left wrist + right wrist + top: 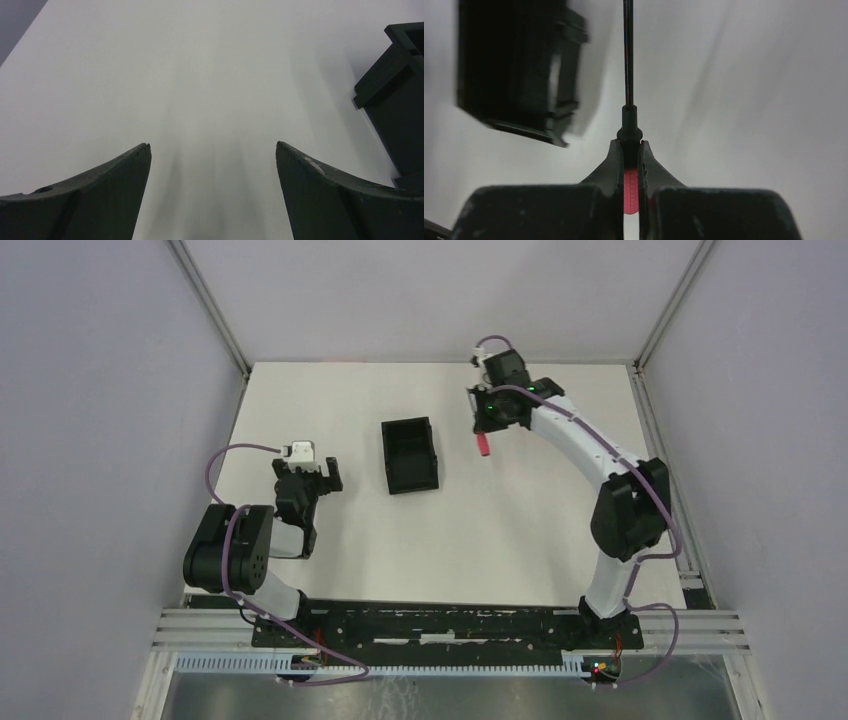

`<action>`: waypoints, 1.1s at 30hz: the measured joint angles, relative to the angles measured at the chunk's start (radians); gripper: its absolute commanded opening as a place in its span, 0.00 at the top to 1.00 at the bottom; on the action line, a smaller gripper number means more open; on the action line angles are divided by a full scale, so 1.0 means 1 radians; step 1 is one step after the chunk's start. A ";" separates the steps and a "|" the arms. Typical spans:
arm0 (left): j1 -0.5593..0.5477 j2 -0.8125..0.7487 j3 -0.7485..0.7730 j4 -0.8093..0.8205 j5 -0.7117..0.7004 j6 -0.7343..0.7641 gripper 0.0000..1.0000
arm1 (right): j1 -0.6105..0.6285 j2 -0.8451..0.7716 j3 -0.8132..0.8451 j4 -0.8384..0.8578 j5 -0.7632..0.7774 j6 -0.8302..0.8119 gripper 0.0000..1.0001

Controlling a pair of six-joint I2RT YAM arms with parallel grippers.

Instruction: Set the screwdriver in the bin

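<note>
Red-handled and thin, the screwdriver (pixel 629 125) is pinched at its handle between the closed fingers of the right gripper (pixel 629 146), its dark shaft pointing straight away from the wrist camera. From above, it is just right of the black bin (pixel 410 455), outside it, over the white table (pixel 520 540). The left gripper (pixel 213 146), left of the bin, has its jaws spread wide and holds nothing.

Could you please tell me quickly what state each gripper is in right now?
Left gripper: open, holding nothing.
Right gripper: closed on the screwdriver by its red handle.
</note>
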 measured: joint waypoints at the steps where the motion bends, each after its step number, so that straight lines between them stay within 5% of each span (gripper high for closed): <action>1: 0.000 0.000 0.000 0.000 0.000 0.000 0.00 | 0.061 0.027 0.042 0.019 -0.003 0.007 1.00; 8: 0.000 0.000 0.000 0.000 0.000 0.000 0.00 | 0.370 0.179 0.202 0.224 0.031 -0.051 1.00; 16: 0.000 0.000 0.000 0.000 0.000 0.000 0.00 | 0.386 0.302 0.201 0.290 0.126 -0.164 1.00; 18: 0.000 0.000 0.000 0.000 0.000 0.000 0.00 | 0.388 0.321 0.200 0.291 0.150 -0.178 0.94; 23: 0.000 0.000 0.000 0.000 0.000 0.000 0.00 | 0.395 0.333 0.183 0.289 0.170 -0.192 0.60; 33: 0.000 0.000 0.000 0.000 0.000 0.000 0.00 | 0.401 0.325 0.184 0.301 0.170 -0.164 0.46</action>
